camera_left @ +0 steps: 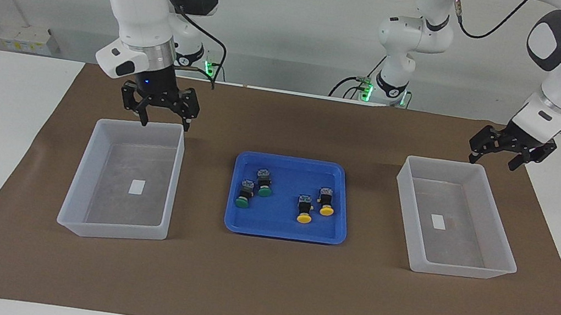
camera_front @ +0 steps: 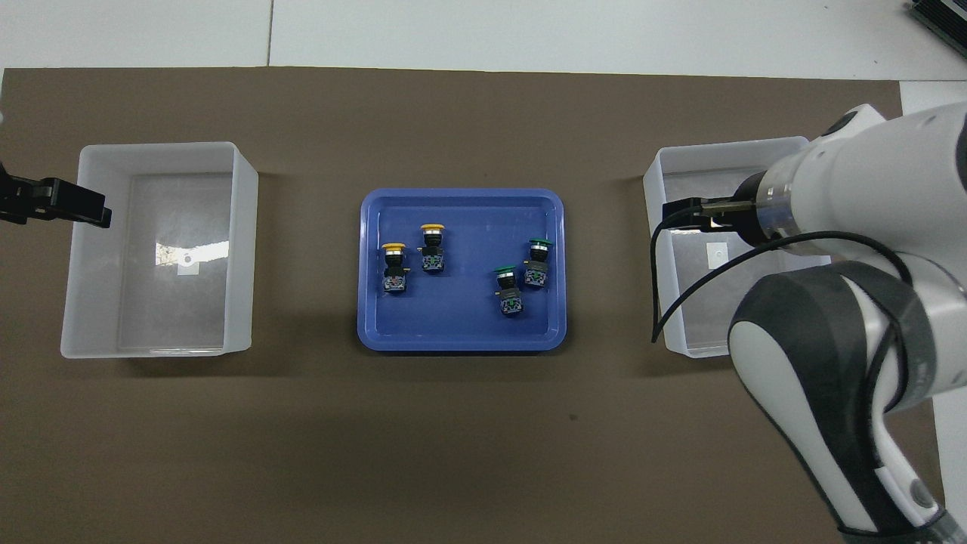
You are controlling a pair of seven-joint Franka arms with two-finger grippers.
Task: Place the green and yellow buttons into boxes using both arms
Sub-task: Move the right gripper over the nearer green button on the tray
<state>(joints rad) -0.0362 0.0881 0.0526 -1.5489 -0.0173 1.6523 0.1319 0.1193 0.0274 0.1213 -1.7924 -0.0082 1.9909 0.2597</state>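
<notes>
The four buttons lie in the blue tray [camera_left: 285, 231] in the middle of the counter [camera_left: 261, 288]: two green buttons [camera_left: 254, 189] and two yellow buttons [camera_left: 315, 207]. Both boxes, one [camera_left: 123, 178] at each end, are bare.

I think it should come straight down on one cap, not bumping its twin.

The right end effector [camera_left: 164, 119] hangs spread wide, holding nothing, over its box's rim. The left end effector [camera_left: 495, 157] waits, spread and bare, near the other box [camera_left: 453, 219].

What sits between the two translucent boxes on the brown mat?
In both views, the blue tray sits between the boxes, holding two green buttons and two yellow buttons; bare mat flanks it.
</notes>
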